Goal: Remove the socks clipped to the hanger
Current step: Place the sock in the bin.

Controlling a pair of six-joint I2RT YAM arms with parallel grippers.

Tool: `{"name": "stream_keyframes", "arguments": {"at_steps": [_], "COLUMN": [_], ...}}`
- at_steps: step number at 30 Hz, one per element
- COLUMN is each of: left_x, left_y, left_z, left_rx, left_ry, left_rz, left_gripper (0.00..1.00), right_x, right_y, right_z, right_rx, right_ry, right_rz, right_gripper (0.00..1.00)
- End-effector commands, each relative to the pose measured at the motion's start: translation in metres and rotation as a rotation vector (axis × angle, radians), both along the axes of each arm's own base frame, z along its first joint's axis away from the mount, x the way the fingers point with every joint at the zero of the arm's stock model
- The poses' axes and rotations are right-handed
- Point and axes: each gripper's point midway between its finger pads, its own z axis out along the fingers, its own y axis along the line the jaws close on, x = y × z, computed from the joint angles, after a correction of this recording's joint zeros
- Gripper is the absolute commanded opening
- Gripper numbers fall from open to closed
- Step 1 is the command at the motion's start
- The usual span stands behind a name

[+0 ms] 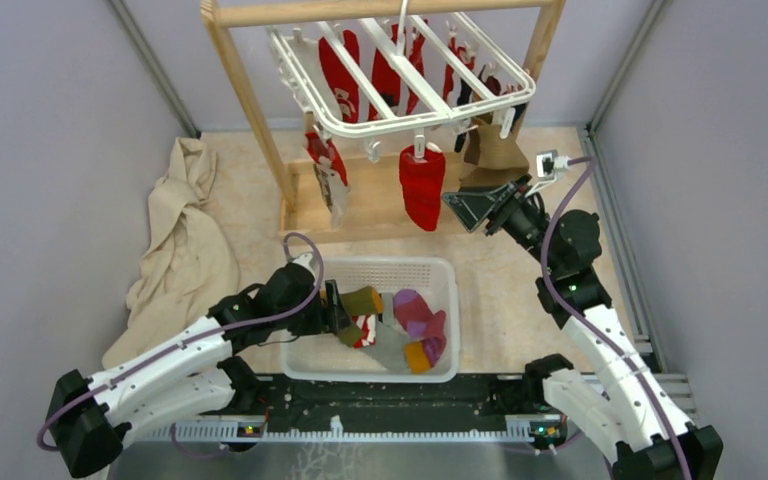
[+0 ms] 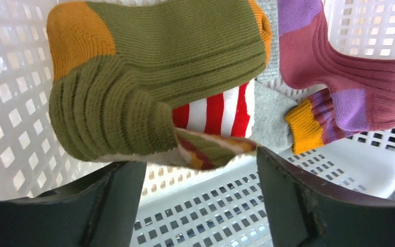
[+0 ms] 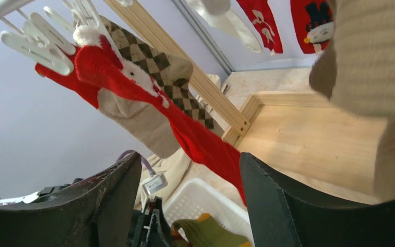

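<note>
The left gripper (image 2: 200, 175) hangs over the white basket (image 2: 10, 128) at 6 o'clock on the bench (image 1: 520, 290). Its jaws are spread wide and clamp nothing. The olive sock (image 2: 149, 72) sits just beyond the fingertips on top of a striped one and a grey one, so it looks let go. That arm should lift straight up so a finger doesn't catch the cuff and drag it back over the rim.

The real work is at 12 o'clock, where the hanger (image 1: 390, 122) dangles from the wooden frame (image 1: 250, 100) with plenty of socks (image 1: 340, 70) clipped to it. The right gripper (image 3: 190, 164) is up at its near right corner, jaws apart and empty. The red sock (image 3: 195, 139) hangs in line with the gap, and the tan sock (image 3: 370, 67) is close on its right. I can't tell which one it's after.

I'd have it move in until the fabric is well between the fingers, then close on the body of the sock a little below the clip (image 3: 38, 43), not on the toe. Pull steadily down, in line with the clip. A sideways tug would probably swing the hanger and set its neighbours swaying, the argyle sock (image 3: 159, 62) among them.
</note>
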Motion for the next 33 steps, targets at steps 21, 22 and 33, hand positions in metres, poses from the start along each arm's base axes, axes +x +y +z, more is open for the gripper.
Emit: {"name": "stream_keyframes", "arguments": {"at_steps": [21,22,33], "left_x": [0.005,0.005,0.005], "left_y": [-0.049,-0.05,-0.055], "left_z": [0.112,0.117,0.139], "left_rx": [-0.269,-0.281,-0.316], "left_ry": [-0.179,-0.189,-0.241], "left_rz": [-0.202,-0.211,-0.255], "left_gripper": [0.99,0.99,0.99], "right_x": [0.023,0.026,0.06], "right_y": [-0.086,-0.089,-0.119], "right_z": [-0.034,-0.036,-0.026], "right_rx": [-0.078,-0.082,-0.064], "right_ry": [0.157,0.165,0.116], "right_rz": [-0.398,-0.408,-0.478], "right_gripper": [0.7,0.7,0.73]}}
